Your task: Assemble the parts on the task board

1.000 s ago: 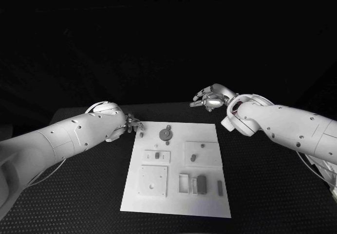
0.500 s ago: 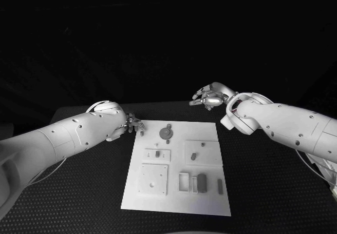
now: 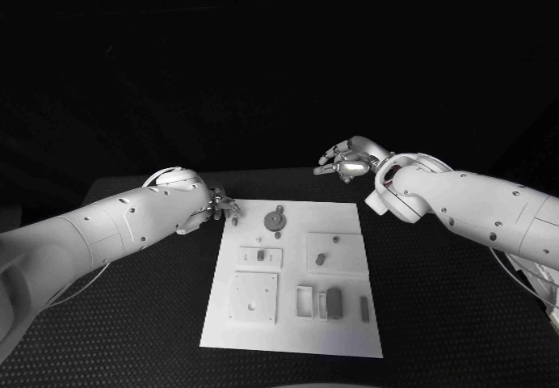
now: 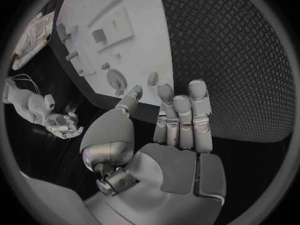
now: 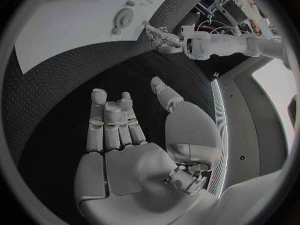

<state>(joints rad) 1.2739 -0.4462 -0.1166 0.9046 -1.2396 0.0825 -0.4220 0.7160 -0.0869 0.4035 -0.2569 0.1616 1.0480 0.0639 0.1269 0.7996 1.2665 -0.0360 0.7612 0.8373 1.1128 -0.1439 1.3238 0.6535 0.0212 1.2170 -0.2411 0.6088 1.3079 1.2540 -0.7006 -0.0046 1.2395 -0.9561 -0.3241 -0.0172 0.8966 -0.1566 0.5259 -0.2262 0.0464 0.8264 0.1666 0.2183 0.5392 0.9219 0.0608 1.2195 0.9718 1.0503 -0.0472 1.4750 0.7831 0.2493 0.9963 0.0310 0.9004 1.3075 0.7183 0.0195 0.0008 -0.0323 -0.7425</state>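
The white task board (image 3: 287, 335) lies in the middle of the table, with a round disc part (image 3: 275, 220) near its far edge and several small dark parts on its raised blocks, among them an oval one (image 3: 319, 260) and a bar (image 3: 334, 304). My left hand (image 3: 221, 208) is down at the board's far left corner with its fingers straight and apart, holding nothing; a small part (image 4: 153, 78) lies just past its fingertips. My right hand (image 3: 342, 166) hangs beyond the board's far right corner, fingers spread (image 5: 115, 122), empty.
The black textured table top (image 3: 454, 307) surrounds the board on all sides. In the right wrist view the disc (image 5: 124, 19) and my left hand (image 5: 164, 37) appear across the board (image 5: 56, 30).
My right hand has not moved. The left hand and the parts have not moved.
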